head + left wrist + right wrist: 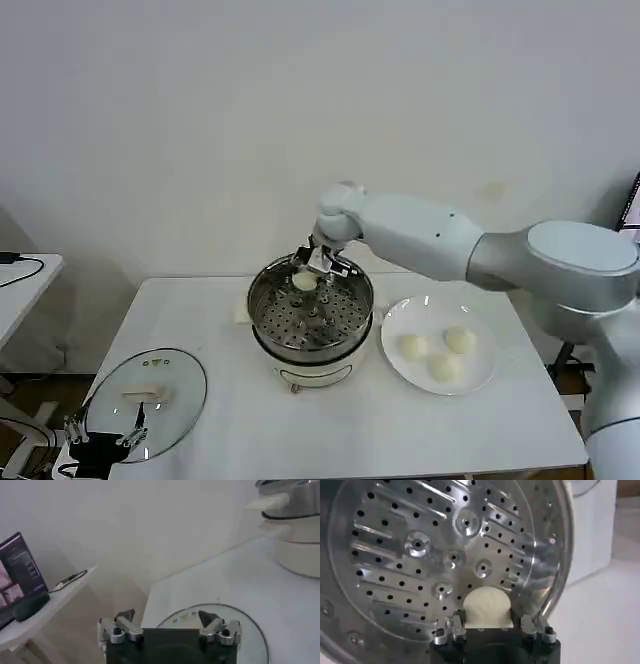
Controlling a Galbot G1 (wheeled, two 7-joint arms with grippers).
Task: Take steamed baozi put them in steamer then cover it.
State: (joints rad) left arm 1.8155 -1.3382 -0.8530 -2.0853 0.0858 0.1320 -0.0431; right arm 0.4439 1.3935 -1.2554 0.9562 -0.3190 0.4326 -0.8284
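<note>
The steamer (pixel 262 300) stands mid-table on its white pot base (pixel 310 375). My right gripper (pixel 312 272) hangs over the basket's far side, shut on one cream-white baozi (pixel 304 283). In the right wrist view that baozi (pixel 487 607) sits between the right gripper's (pixel 489 622) fingers, just above the perforated floor (pixel 420 555). Three more baozi (pixel 412 347) (pixel 460 340) (pixel 444 367) lie on a white plate (pixel 480 385) to the right. The glass cover (pixel 175 375) lies flat at the table's near left. My left gripper (pixel 100 435) (pixel 167 620) waits open beside the cover (pixel 250 630).
A side table (pixel 25 285) with a cable stands to the left; the left wrist view shows a screen (pixel 17 565) and a dark object (pixel 30 607) on it. A wall rises close behind the table. Bare tabletop (pixel 330 430) lies in front of the steamer.
</note>
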